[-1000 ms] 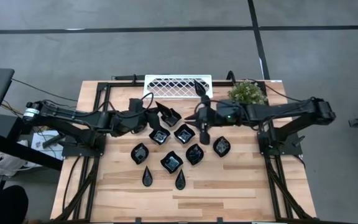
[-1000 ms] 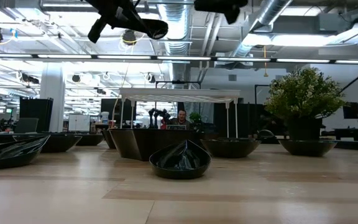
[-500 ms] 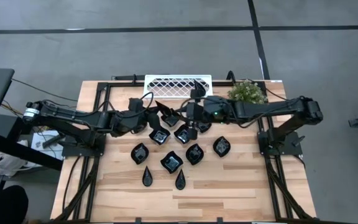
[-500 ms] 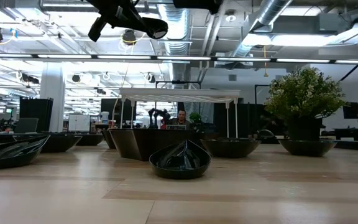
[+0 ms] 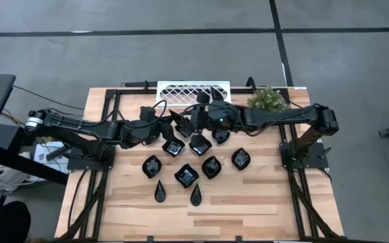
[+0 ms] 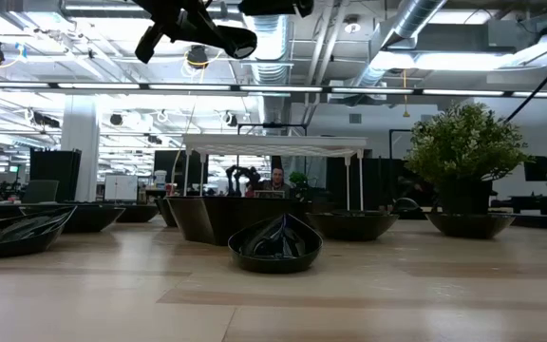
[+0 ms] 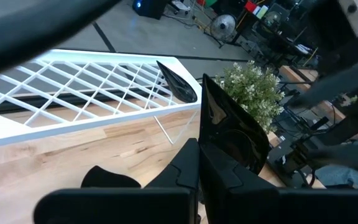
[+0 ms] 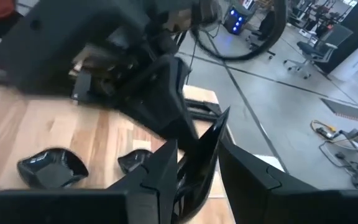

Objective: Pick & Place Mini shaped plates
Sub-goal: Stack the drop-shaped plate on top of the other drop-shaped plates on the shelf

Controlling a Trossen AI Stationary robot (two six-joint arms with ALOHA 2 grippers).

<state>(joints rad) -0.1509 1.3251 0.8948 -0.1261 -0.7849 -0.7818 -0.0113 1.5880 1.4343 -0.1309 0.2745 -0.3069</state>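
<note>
right hand (image 5: 196,123) shifted left to held plate (image 5: 183,123), fingers apart | left hand (image 5: 174,124) clamped on it

Right gripper (image 5: 193,125) swung left from beside the plant, jaws widened around left gripper's (image 5: 169,122) held plate (image 5: 184,124)

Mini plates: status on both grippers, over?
Left gripper shut on a pointed plate, held upright above the table. Right gripper open, straddling that plate. One plate on the white tray. Nothing blocking.
</note>
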